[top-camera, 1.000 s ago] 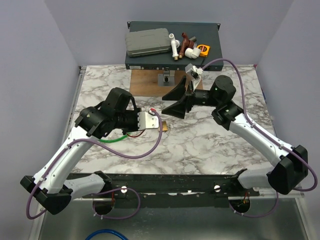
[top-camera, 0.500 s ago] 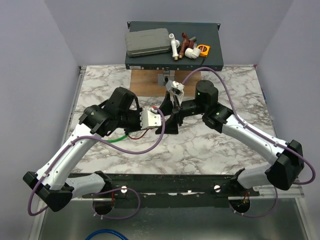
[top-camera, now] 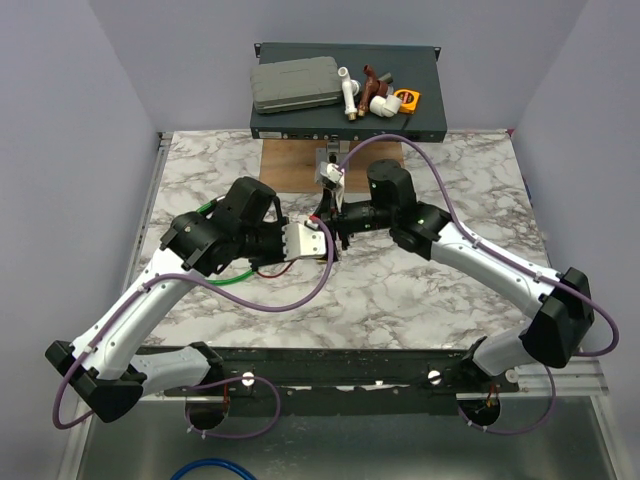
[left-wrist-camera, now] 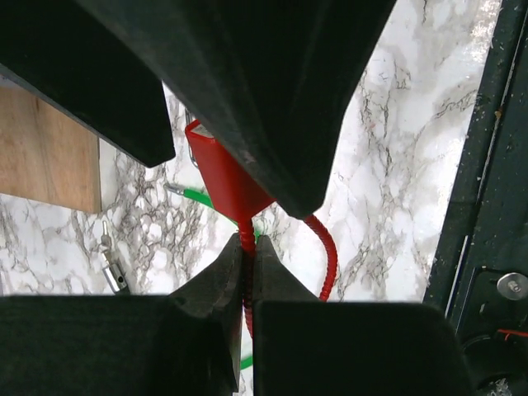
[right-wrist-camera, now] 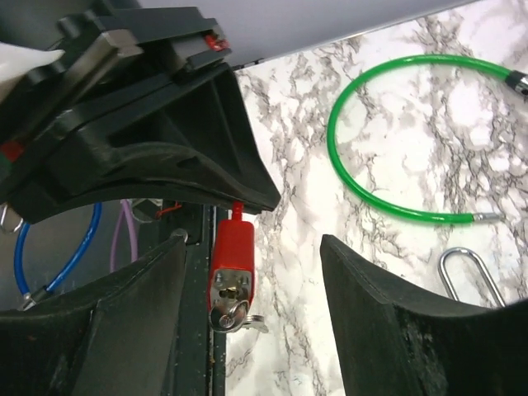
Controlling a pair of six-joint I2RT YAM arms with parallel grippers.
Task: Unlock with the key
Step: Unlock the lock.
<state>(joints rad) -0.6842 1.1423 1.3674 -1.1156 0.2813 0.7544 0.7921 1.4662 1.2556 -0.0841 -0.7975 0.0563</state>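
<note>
A red cable lock (right-wrist-camera: 233, 252) hangs from its red cable (left-wrist-camera: 246, 247), and my left gripper (left-wrist-camera: 246, 241) is shut on that cable just below the lock body (left-wrist-camera: 221, 173). A silver key with a ring (right-wrist-camera: 235, 309) sits in the keyhole at the lock's end. My right gripper (right-wrist-camera: 252, 241) is open, with one finger on each side of the lock and not touching it. In the top view the two grippers meet at mid-table, left gripper (top-camera: 318, 243) against right gripper (top-camera: 330, 222), and the lock is hidden between them.
A green cable loop (right-wrist-camera: 388, 165) lies on the marble, also in the top view (top-camera: 225, 281). A silver shackle (right-wrist-camera: 466, 272) lies beside it. A wooden board (top-camera: 290, 166) and a dark box (top-camera: 430, 110) bearing tools stand behind. A small metal piece (left-wrist-camera: 111, 264) lies near the board.
My right arm has swung left from the board to the left gripper, and its open fingers now straddle the lock. The left gripper has barely moved, still holding the cable.
</note>
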